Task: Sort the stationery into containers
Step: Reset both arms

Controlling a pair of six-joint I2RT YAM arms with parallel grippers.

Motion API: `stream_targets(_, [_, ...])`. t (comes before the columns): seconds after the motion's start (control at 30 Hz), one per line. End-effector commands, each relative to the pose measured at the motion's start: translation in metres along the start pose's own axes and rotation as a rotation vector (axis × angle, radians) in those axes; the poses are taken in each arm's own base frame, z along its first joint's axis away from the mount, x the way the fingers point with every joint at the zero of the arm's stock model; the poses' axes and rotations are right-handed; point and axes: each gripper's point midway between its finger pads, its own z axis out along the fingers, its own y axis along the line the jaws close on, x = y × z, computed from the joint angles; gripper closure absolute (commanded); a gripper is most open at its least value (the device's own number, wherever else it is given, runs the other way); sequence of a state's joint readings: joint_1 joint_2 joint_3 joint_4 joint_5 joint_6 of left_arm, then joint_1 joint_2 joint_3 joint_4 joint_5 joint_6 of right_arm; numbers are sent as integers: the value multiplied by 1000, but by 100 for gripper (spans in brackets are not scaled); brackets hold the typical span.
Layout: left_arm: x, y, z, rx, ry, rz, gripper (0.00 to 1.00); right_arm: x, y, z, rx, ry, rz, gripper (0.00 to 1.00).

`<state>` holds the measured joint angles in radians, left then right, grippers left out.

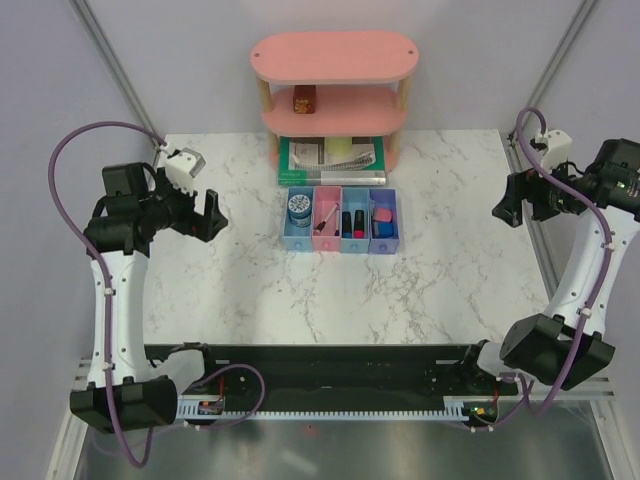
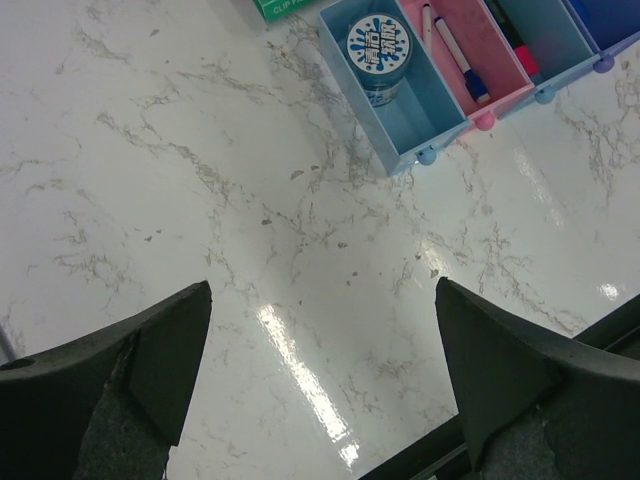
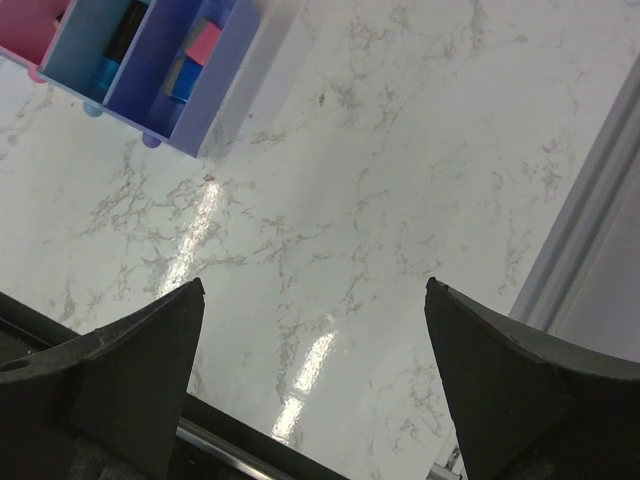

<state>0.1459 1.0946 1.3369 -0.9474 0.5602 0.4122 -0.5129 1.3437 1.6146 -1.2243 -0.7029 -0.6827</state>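
The containers [image 1: 297, 243], four narrow trays joined in a row, stand at the table's middle back. The stationery lies inside them. A blue jar [image 1: 298, 208] [image 2: 378, 50] fills the left light blue tray [image 2: 415, 152]. Two thin pens [image 2: 462, 55] lie in the pink tray. Highlighters [image 1: 352, 222] [image 3: 122, 28] sit in the third tray. A pink eraser [image 1: 381, 213] [image 3: 205, 42] rests in the purple tray [image 3: 235, 90]. My left gripper [image 1: 203, 214] [image 2: 322, 290] hovers open and empty at the left. My right gripper [image 1: 508, 207] [image 3: 315, 285] hangs open and empty at the right.
A pink oval shelf [image 1: 335, 55] stands behind the trays, with a brown box [image 1: 304, 99] on its middle level and green books [image 1: 330, 160] at its foot. A black rail [image 1: 330, 378] runs along the near edge. Metal frame posts [image 3: 590, 220] border the table.
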Motion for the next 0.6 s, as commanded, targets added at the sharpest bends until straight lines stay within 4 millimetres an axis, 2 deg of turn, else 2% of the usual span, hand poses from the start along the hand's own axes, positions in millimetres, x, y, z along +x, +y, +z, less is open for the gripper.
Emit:
stream_targets(0.0, [-7, -2, -8, -18, -49, -9, 0, -24, 30, -11, -103, -130, -84, 2])
stream_targets(0.2, [-17, -3, -13, -20, -81, -21, 0, -31, 38, -25, -58, -167, -136, 2])
stream_targets(0.37, [-20, -2, -11, -19, -90, -38, 0, -28, 48, -31, -60, -184, -171, 2])
stream_targets(0.57, [-23, -1, -10, -21, -101, -50, 0, -30, 48, -32, -54, -188, -179, 2])
